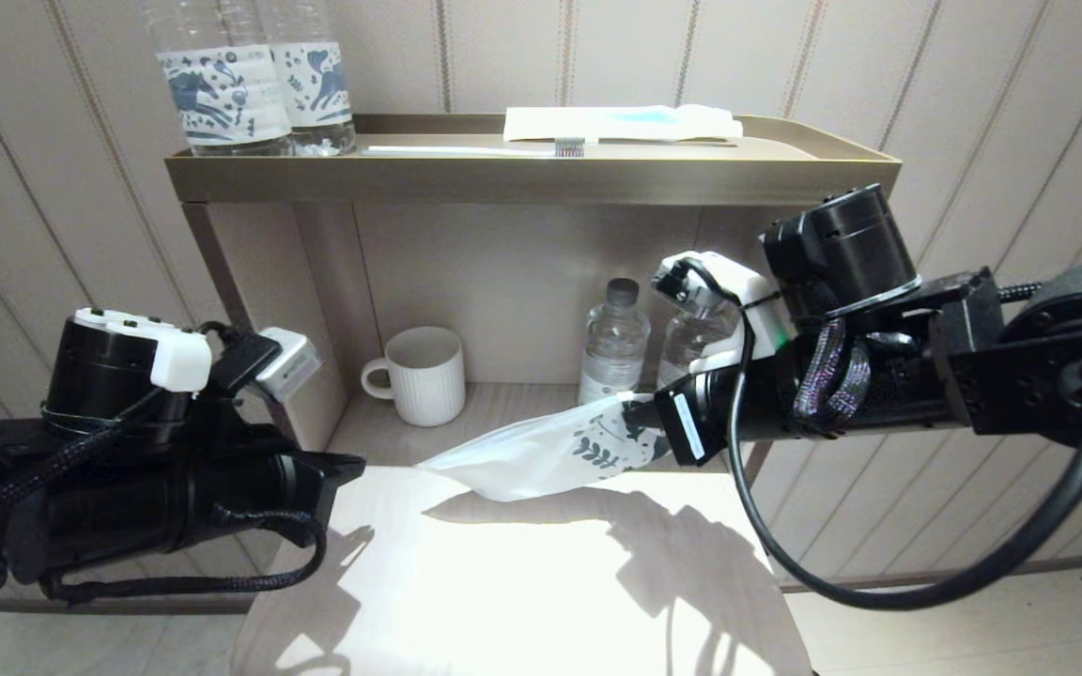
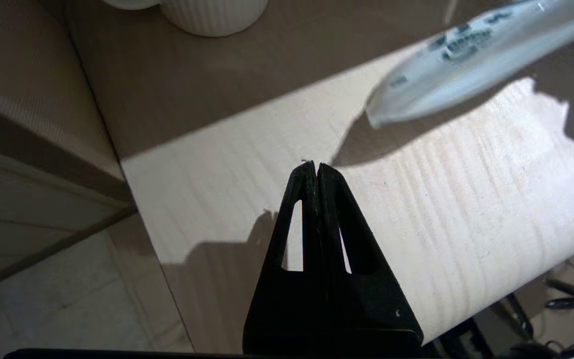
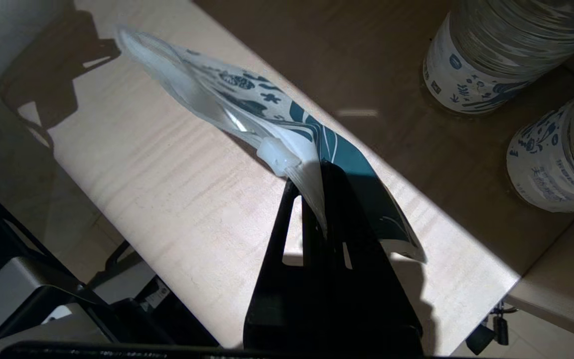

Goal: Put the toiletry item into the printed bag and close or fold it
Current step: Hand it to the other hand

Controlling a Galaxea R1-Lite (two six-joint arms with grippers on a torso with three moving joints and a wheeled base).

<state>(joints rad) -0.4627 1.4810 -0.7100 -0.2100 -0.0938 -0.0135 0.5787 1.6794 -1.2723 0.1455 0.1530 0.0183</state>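
The printed bag (image 1: 541, 453), a white pouch with dark-blue leaf print, hangs above the pale table, held at its printed end. My right gripper (image 1: 646, 418) is shut on that end; in the right wrist view the bag (image 3: 247, 99) runs away from the pinching gripper (image 3: 319, 172), its white slider (image 3: 278, 155) just ahead of the tips. My left gripper (image 2: 315, 167) is shut with nothing in it, low at the table's left edge; the bag (image 2: 471, 55) floats beyond it. A white toothbrush (image 1: 475, 148) and a white-and-blue packet (image 1: 621, 122) lie on the upper shelf.
A bronze tray shelf (image 1: 532, 178) carries two labelled bottles (image 1: 250, 75). In the niche below stand a ribbed white mug (image 1: 421, 374) and two water bottles (image 1: 614, 343), close behind the right arm. The table (image 1: 522, 591) has edges left and right, with floor beyond.
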